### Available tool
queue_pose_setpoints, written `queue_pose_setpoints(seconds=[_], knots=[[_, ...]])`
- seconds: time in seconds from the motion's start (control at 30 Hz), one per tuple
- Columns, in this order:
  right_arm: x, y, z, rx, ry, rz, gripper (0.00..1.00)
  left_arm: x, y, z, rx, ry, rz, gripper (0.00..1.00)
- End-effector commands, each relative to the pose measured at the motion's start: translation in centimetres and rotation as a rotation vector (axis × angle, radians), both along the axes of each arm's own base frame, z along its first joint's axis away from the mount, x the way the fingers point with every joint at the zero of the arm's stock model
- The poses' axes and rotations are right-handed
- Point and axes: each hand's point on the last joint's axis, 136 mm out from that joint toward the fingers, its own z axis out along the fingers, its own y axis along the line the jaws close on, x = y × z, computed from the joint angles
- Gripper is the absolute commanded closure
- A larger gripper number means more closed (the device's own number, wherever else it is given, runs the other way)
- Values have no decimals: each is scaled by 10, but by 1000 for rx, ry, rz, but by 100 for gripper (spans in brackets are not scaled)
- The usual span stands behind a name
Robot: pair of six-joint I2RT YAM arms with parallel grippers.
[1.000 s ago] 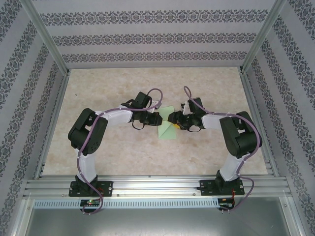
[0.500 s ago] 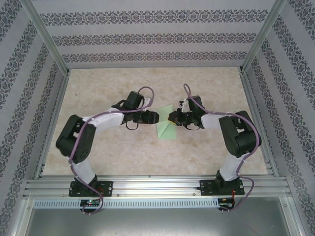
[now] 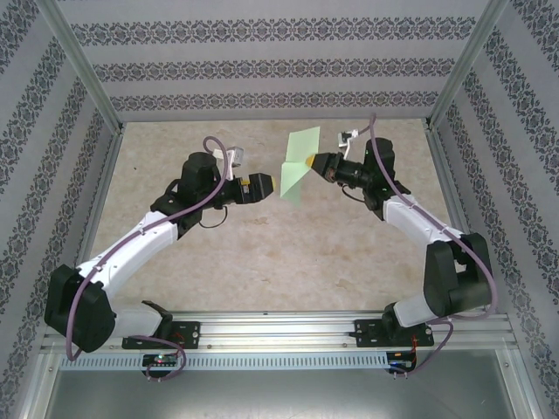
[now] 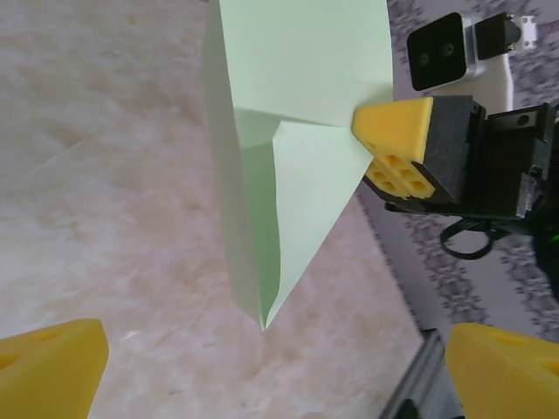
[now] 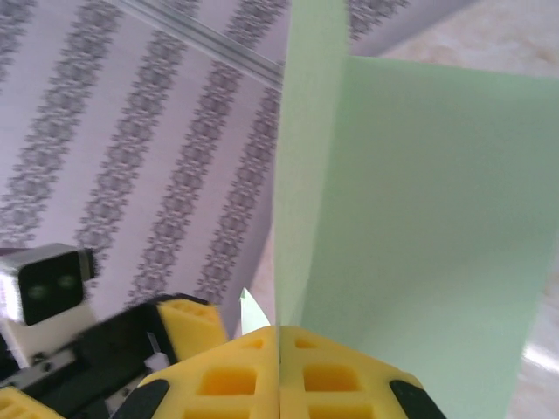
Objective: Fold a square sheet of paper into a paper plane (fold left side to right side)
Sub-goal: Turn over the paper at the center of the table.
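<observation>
Now the right claw point(image 3: 313, 162) is clenched on the paper point(image 3: 297, 166). It pinches one side edge and holds the sheet up, clear of the bench point(image 3: 218, 262). From above, the paper hangs over the far half of the bench, about midway between its left and right edges. It stands nearly upright.

From the left wrist, the paper point(image 4: 293, 105) shows a broad flat panel on top. Below that a slanted fold runs down through layered flaps to one sharp tip pointing downward. The right claw's yellow fingers point(image 4: 397, 144) grip it where the panel meets the fold, at its right edge.

From the right wrist, the two fingers point(image 5: 231, 375) are pressed tight together and the paper point(image 5: 410, 218) rises from the seam between them. One flap is seen edge-on and a wide panel spreads to the right.

The left claw point(image 3: 266, 185) is released. Its fingers point(image 4: 48, 367) sit wide apart at the lower corners of its own view, with nothing between them. It points at the paper from the left, near the lower tip, not touching.
</observation>
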Motion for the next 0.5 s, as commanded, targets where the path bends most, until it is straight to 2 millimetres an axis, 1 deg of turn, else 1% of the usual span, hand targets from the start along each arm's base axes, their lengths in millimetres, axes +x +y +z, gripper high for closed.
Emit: queue_pose_setpoints(seconds=[0.0,0.1,0.2,0.27,0.37,0.47], knots=[[-13,5,68,101,-131,63,93,-4,-14,45,-182,-36,-79,0],[-23,9,96,147,-170,91,92,-7,-22,62,-248,-50,-130,0],[-32,16,112,171,-188,124,92,-11,-28,77,-326,-63,-184,0],[-38,21,119,185,-192,147,91,-13,-32,85,-369,-67,-215,3],[-45,28,127,206,-198,170,91,-17,-35,94,-424,-72,-256,12],[-48,31,131,218,-200,178,91,-20,-36,99,-445,-77,-274,26]])
